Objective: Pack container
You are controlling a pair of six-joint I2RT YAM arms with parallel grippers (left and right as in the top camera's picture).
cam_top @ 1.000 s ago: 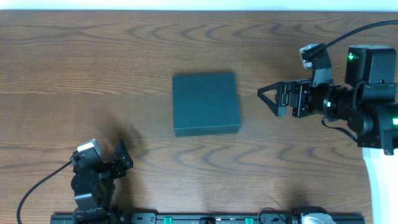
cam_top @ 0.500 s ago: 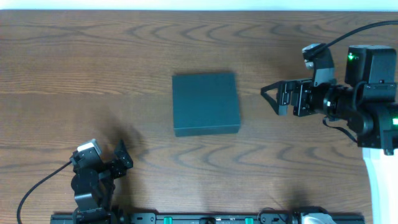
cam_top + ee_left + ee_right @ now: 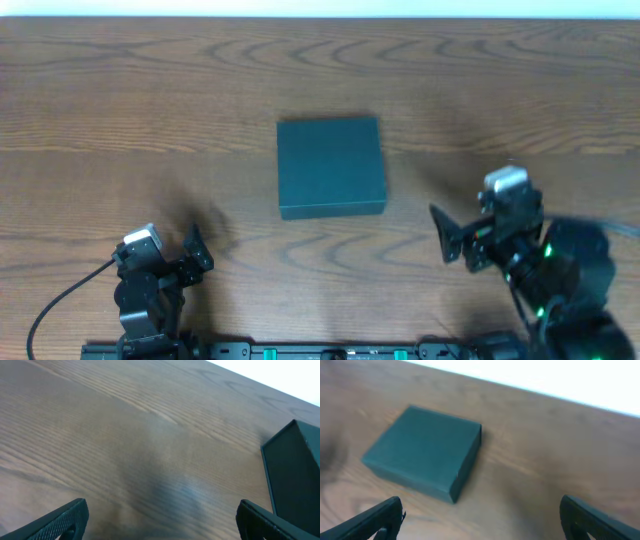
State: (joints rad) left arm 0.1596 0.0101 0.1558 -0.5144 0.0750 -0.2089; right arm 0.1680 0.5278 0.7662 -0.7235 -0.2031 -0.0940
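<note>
You have a wooden table (image 3: 120,100) with a brown grain, and it fills almost all of the overhead view. On it the container (image 3: 330,166) lies flat near the middle, a little toward the far side. It is a dark green square box, its lid is down, and its near wall shows as a thin darker band.

Your right arm is at the near right of the table, and in the overhead view it is blurred. Its right gripper (image 3: 440,232) points left, toward the middle, and it stays well apart from the container, nearer and to the right of it. In the right wrist view the two fingers stand far from each other at the bottom corners, so this claw (image 3: 482,520) is wide and holds nothing. The container (image 3: 420,452) shows there whole, ahead and to the left.

Your left arm sits at the near left edge. The left gripper (image 3: 198,250) is also wide with nothing between the fingers (image 3: 65,517). Only one corner of the container (image 3: 295,475) enters its wrist view, at the right.
</note>
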